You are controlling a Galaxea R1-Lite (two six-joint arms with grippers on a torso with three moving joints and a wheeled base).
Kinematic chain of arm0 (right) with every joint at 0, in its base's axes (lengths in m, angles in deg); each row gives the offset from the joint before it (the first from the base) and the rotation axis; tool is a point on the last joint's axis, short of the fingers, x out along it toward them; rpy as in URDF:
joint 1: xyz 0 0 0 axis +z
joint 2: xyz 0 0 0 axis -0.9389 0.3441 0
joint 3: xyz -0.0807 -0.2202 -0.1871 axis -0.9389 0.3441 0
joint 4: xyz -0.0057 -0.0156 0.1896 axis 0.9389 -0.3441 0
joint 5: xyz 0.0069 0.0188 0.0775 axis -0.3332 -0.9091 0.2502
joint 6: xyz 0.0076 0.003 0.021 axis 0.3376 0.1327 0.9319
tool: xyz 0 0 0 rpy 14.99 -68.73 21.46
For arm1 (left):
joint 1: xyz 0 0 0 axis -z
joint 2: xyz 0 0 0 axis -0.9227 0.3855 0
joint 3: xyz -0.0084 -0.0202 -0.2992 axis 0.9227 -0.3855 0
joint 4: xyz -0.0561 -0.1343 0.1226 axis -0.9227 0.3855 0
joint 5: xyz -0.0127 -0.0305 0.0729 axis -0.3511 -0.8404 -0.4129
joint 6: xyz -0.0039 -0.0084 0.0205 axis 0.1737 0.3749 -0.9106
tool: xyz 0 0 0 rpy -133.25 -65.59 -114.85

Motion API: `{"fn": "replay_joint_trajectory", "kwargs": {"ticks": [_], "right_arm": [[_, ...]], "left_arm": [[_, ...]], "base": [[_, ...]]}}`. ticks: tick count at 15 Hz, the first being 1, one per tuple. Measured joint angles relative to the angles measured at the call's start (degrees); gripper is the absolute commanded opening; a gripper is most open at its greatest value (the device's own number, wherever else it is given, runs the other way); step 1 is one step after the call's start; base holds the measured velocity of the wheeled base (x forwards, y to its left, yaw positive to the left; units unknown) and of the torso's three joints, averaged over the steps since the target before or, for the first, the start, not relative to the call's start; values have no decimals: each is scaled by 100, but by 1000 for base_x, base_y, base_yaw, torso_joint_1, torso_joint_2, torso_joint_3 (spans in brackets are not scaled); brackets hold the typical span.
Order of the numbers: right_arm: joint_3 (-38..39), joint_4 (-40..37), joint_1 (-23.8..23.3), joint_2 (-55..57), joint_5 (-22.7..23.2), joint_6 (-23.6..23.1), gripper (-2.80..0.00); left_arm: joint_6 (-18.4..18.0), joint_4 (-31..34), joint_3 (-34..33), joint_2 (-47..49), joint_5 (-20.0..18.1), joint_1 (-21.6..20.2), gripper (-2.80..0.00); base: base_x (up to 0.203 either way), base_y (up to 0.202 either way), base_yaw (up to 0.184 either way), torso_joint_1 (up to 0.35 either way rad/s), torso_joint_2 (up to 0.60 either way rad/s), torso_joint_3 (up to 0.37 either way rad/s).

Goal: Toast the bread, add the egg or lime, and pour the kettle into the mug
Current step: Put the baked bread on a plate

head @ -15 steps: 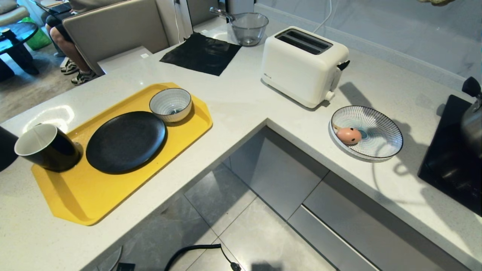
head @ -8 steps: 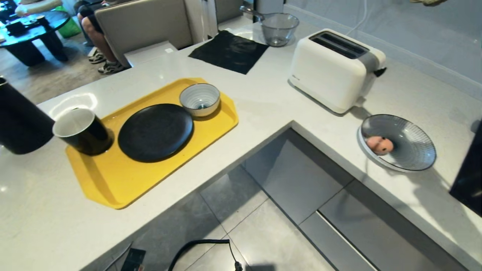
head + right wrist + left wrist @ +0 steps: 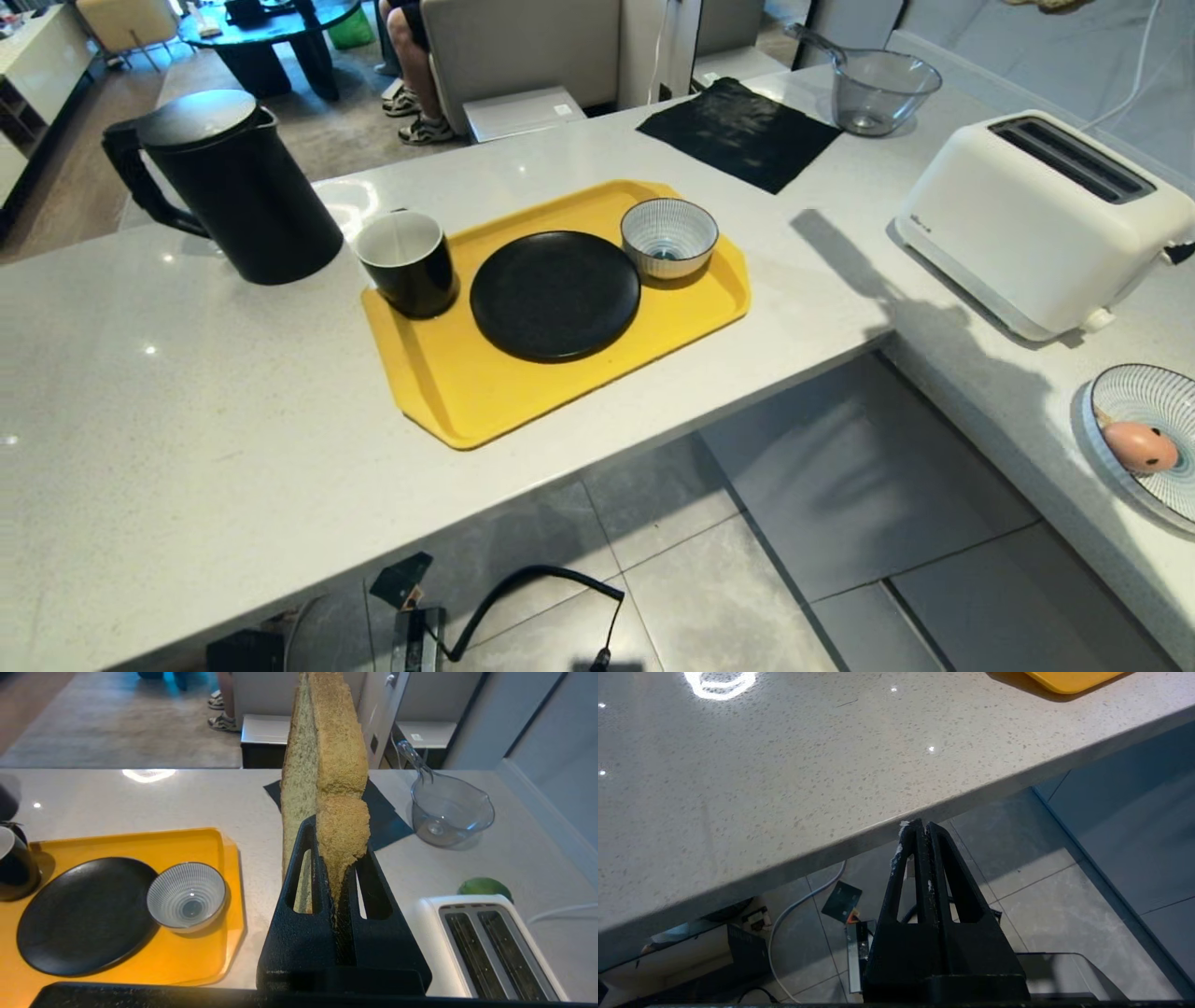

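My right gripper (image 3: 338, 832) is shut on the bread (image 3: 336, 742), a thick slice with green crumb and brown crust held upright above the counter. It hangs between the yellow tray (image 3: 117, 844) and the white toaster (image 3: 490, 942), whose two slots are empty. The lime (image 3: 483, 887) lies behind the toaster. The black kettle (image 3: 224, 187) stands left of the tray (image 3: 467, 401), and the black mug (image 3: 408, 261) sits on the tray's left end. The pink egg (image 3: 1139, 446) rests in a striped plate (image 3: 1134, 392) past the toaster (image 3: 1046, 219). My left gripper (image 3: 921, 828) is shut and empty, below the counter edge.
On the tray sit a black plate (image 3: 555, 294) and a small striped bowl (image 3: 669, 236). A black mat (image 3: 742, 131) and a clear glass bowl (image 3: 873, 89) lie at the back. The counter is L-shaped around tiled floor. A seated person's legs (image 3: 411, 56) show beyond it.
The head view has swung left, so the whole scene has shifted right. The kettle has come fully into view and the egg plate now sits at the right edge.
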Motion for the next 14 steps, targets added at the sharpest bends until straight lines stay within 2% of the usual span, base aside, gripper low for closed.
{"fn": "replay_joint_trajectory", "kwargs": {"ticks": [14], "right_arm": [[52,5,-2,-17,15,-8,-280]], "left_arm": [[0,0,0,0,0,0,-280]], "base": [[0,0,0,0,0,0]]}}
